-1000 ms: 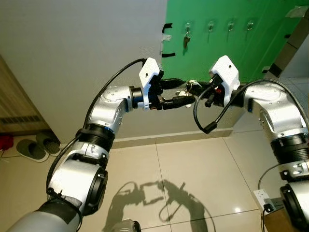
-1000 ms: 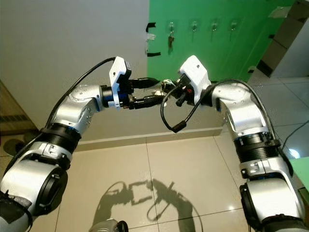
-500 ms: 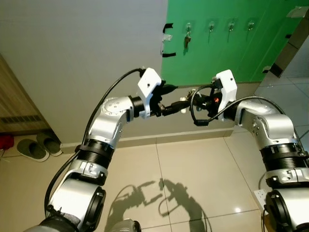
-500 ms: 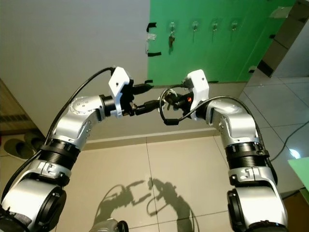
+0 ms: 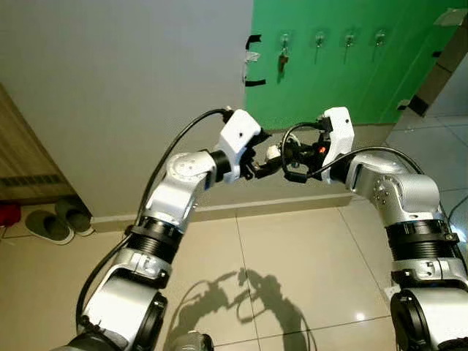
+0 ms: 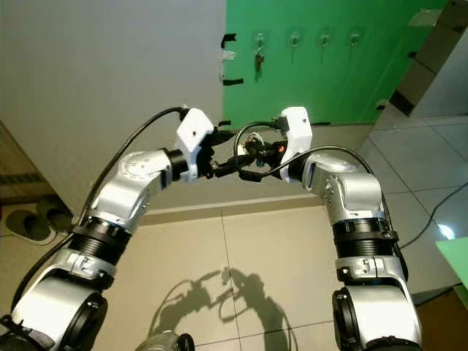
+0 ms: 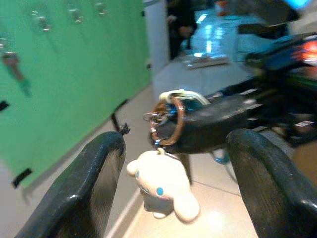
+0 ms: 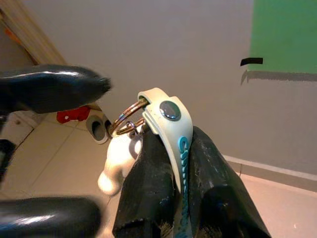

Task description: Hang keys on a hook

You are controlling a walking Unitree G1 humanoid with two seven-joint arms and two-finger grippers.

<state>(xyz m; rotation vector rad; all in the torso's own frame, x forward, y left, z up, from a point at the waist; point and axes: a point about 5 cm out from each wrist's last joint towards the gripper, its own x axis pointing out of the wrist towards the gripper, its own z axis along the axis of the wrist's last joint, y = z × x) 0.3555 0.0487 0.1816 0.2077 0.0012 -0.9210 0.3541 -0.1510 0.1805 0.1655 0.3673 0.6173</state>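
Observation:
The keys (image 7: 167, 120) are a metal ring on a white-and-teal strap (image 8: 171, 121), with a small white plush charm (image 7: 163, 191) hanging below it. My right gripper (image 8: 176, 144) is shut on the strap and holds the keys out in front of my chest (image 5: 274, 152). My left gripper (image 7: 181, 139) is open. Its two fingers (image 7: 99, 183) stand either side of the ring and charm without touching them. Both grippers meet at mid-height before the wall (image 6: 245, 150).
A green wall panel (image 5: 336, 80) carries a row of several hooks (image 5: 319, 36). The leftmost hook holds another set of keys (image 5: 282, 58). Black tape marks (image 5: 253, 82) edge the panel. Slippers (image 5: 51, 225) lie by the wall at the left. The floor is tiled.
The two arms have dipped a little and turned their grippers. My left gripper has moved right, so its open fingers now flank the keys held by my right gripper.

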